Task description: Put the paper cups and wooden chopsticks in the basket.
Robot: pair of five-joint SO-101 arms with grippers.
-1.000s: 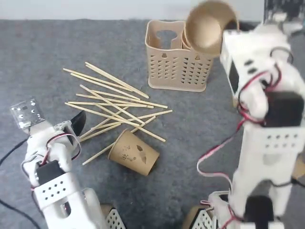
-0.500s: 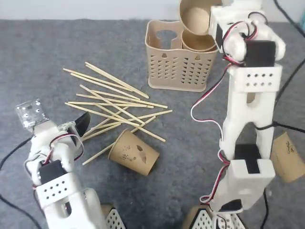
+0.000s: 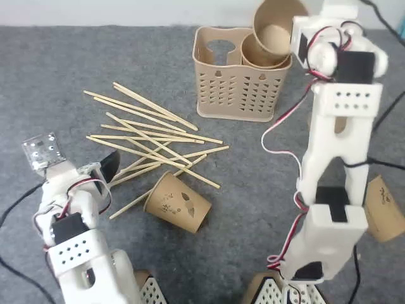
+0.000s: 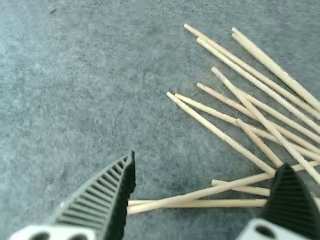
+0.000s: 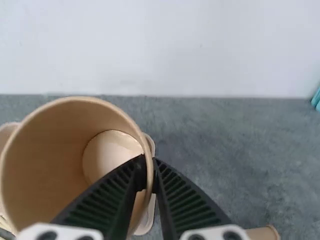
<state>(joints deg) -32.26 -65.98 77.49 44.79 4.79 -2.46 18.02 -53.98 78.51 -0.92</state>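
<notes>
A beige slotted basket [image 3: 233,82] stands at the back with a paper cup [image 3: 261,54] inside its right part. My right gripper [image 3: 293,39] hovers just above that corner, shut on the rim of a second paper cup [image 3: 277,24], [image 5: 60,155], one finger inside it and one outside [image 5: 149,172]. A third cup [image 3: 178,202] lies on its side at mid-table, and another cup [image 3: 383,209] lies at the right behind the right arm. Wooden chopsticks [image 3: 149,142], [image 4: 250,115] are scattered left of centre. My left gripper [image 3: 104,171], [image 4: 200,195] is open, low over the near ends of the chopsticks.
Grey carpet-like cloth [image 3: 57,76] covers the table. The left half behind the chopsticks is bare. The right arm's long white body [image 3: 332,190] stretches from the front edge up to the basket, with red and white cables beside it.
The right arm has straightened out toward the basket's right corner, and the held cup has dropped a little closer to the cup in the basket. The left arm has barely shifted.
</notes>
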